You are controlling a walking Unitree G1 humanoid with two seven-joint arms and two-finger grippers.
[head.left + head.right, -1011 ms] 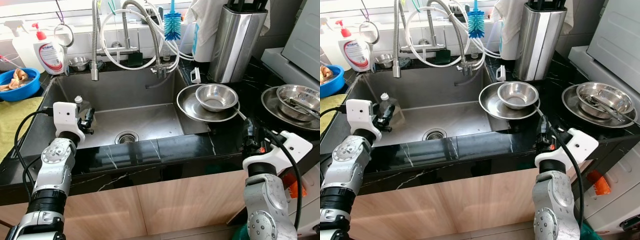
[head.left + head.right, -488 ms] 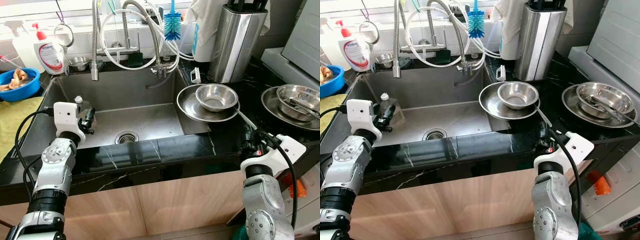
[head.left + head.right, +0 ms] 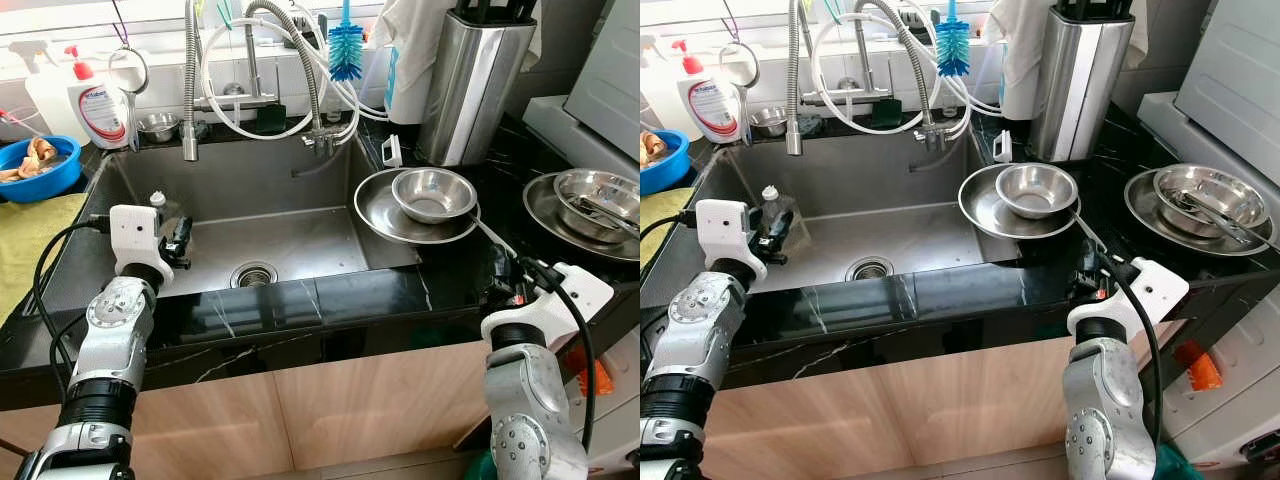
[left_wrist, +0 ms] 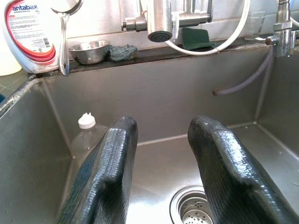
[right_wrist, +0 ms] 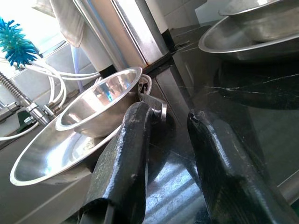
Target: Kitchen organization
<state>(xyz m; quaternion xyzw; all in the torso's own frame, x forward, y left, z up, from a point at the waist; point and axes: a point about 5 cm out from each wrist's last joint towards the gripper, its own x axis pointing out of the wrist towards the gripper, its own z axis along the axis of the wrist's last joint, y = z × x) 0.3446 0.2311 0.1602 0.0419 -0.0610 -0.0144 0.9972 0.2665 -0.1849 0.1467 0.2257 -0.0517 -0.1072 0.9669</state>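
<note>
- two grippers in view. left gripper (image 3: 178, 240) sits at the front left rim of the sink (image 3: 300, 235), fingers (image 4: 112, 177) spread apart with nothing between them, pointing over the basin.
- right gripper (image 3: 1090, 272) rests low on the black counter (image 3: 440, 275) just in front of the stacked dishes; fingers (image 5: 126, 158) parted, holding nothing.
- one wide steel dish (image 3: 385, 215) sits on the counter at the right edge of the sink, with one smaller steel bowl (image 3: 433, 192) nested inside it.
- one thin steel handle (image 3: 492, 238) runs from that stack toward the right gripper; in the right wrist view its end lies just beyond the fingertips.
- a second stack farther right: one steel plate (image 3: 545, 212) carrying one bowl (image 3: 597, 195) with utensils in it.
- one clear bottle with a white cap (image 4: 86, 135) stands in the left corner of the basin.
- one drain (image 3: 253, 273) at the basin floor.
- behind the sink: one small steel cup (image 3: 157, 125), one soap bottle (image 3: 98, 105), one blue brush (image 3: 345, 45), looped white hoses (image 3: 250, 90) and a spring faucet (image 3: 190, 80).
- one steel knife holder (image 3: 470, 85) stands behind the nested bowls.
- one blue bowl (image 3: 35, 170) sits at far left.
</note>
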